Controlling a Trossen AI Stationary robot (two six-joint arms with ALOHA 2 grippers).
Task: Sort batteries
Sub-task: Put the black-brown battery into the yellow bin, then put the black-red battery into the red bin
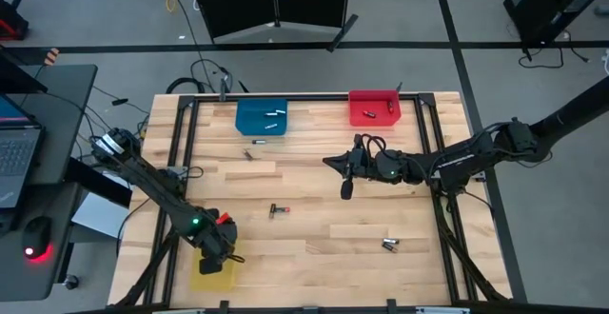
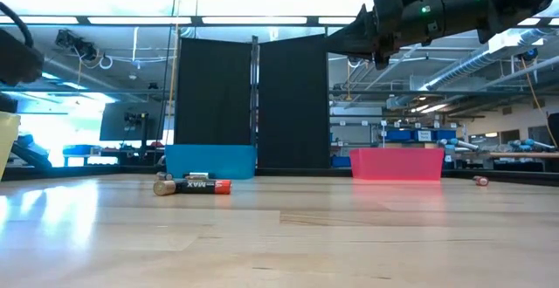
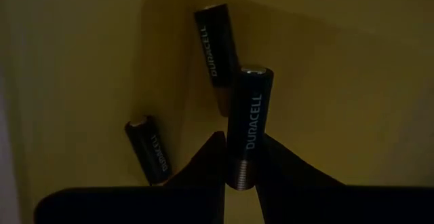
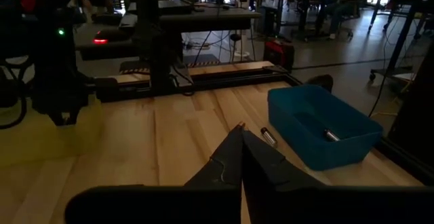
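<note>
My left gripper (image 1: 217, 257) hangs over the yellow bin (image 1: 205, 274) at the table's near left corner, shut on a black Duracell battery (image 3: 245, 125). Two more black batteries (image 3: 215, 47) (image 3: 149, 149) lie on the bin's floor. My right gripper (image 1: 330, 163) hovers high over the table's middle, shut and holding nothing (image 4: 241, 134). A black-and-red battery (image 1: 277, 209) (image 2: 199, 186) lies on the table's middle, a silver one (image 1: 390, 245) toward the near right, and a small one (image 1: 248, 152) (image 4: 269, 137) beside the blue bin. My left gripper pinches the Duracell battery between its two fingers (image 3: 207, 159) at the end nearest the wrist (image 3: 241, 173). It comes from above, pointing down into the yellow bin. The battery runs along the fingers and sticks out past their tips, free end (image 3: 253, 71) toward the bin's floor.
A blue bin (image 1: 262, 119) (image 2: 210, 160) and a red bin (image 1: 374, 107) (image 2: 396, 162) stand at the table's far edge, each with batteries inside. A black frame rail runs round the table. A laptop and a mouse sit on a desk to the left.
</note>
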